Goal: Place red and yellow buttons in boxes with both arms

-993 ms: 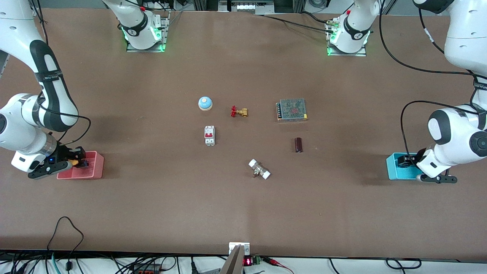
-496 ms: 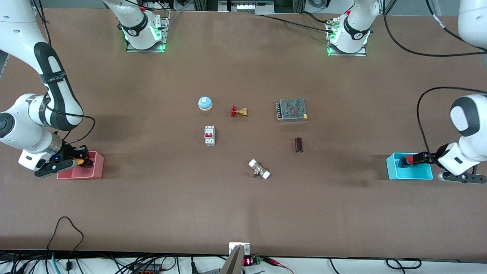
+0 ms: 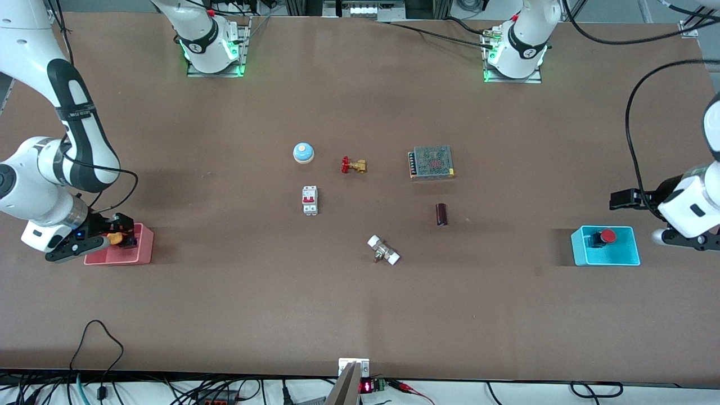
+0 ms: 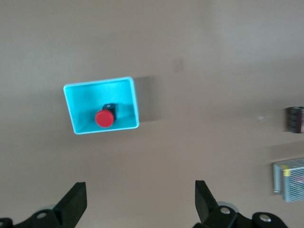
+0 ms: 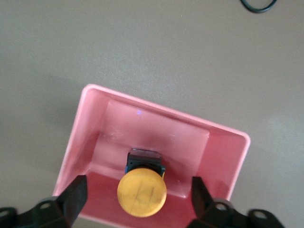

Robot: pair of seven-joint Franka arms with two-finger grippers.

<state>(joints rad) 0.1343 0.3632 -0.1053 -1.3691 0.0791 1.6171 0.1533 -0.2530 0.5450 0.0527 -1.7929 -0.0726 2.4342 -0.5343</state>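
The red button [image 3: 606, 236] lies in the cyan box [image 3: 619, 256] at the left arm's end of the table. My left gripper [image 3: 617, 201] is open and empty, up in the air above the table beside that box. The left wrist view shows the box [image 4: 78, 102] with the button [image 4: 104, 118] well clear of the gripper [image 4: 140, 204]. The yellow button [image 3: 116, 238] lies in the pink box [image 3: 140, 250] at the right arm's end. My right gripper [image 3: 125, 232] hangs low over it. In the right wrist view its fingers stand wide on either side of the button [image 5: 141, 192], apart from it, over the box [image 5: 156, 128].
Mid-table lie a blue-and-white bell [image 3: 303, 152], a red-handled brass valve [image 3: 353, 165], a metal-mesh power supply [image 3: 431, 162], a white circuit breaker [image 3: 310, 200], a dark cylinder [image 3: 441, 214] and a white-ended fitting [image 3: 383, 250].
My left gripper has let go of the red button in the cyan box and has risen away toward the left arm's end. My right gripper has stayed over the pink box.
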